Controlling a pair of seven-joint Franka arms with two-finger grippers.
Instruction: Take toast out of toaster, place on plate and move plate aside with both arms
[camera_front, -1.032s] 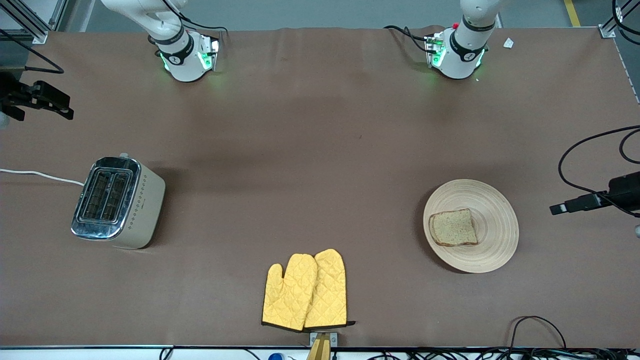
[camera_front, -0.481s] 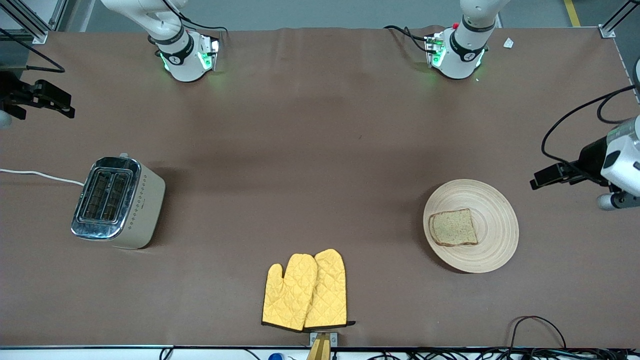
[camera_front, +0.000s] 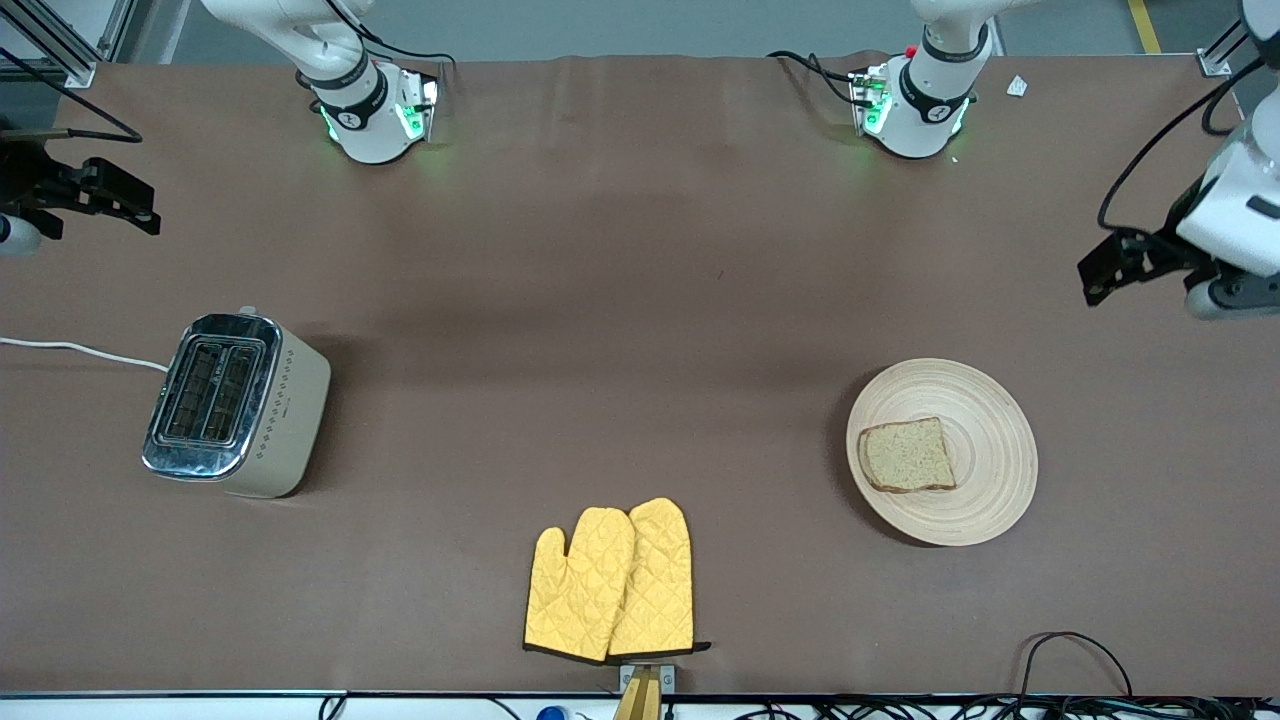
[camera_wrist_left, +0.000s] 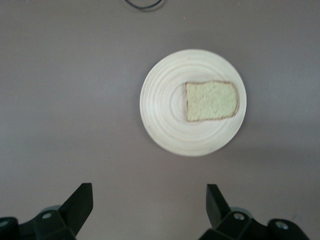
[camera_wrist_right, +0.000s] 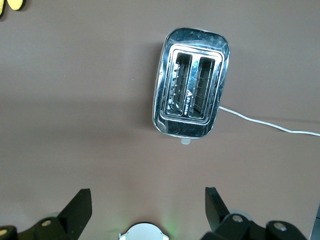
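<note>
Both tools hang empty with jaws apart: your left tool sits high over bare worktop just off the round pale wooden plate, which carries the squarish speckled brown toast, and your right tool waits above the cream-and-chrome toaster, its slots empty. With plate and toast set aside, I judge little remains. Retreat slowly, keeping both tools clear of the rim.
</note>
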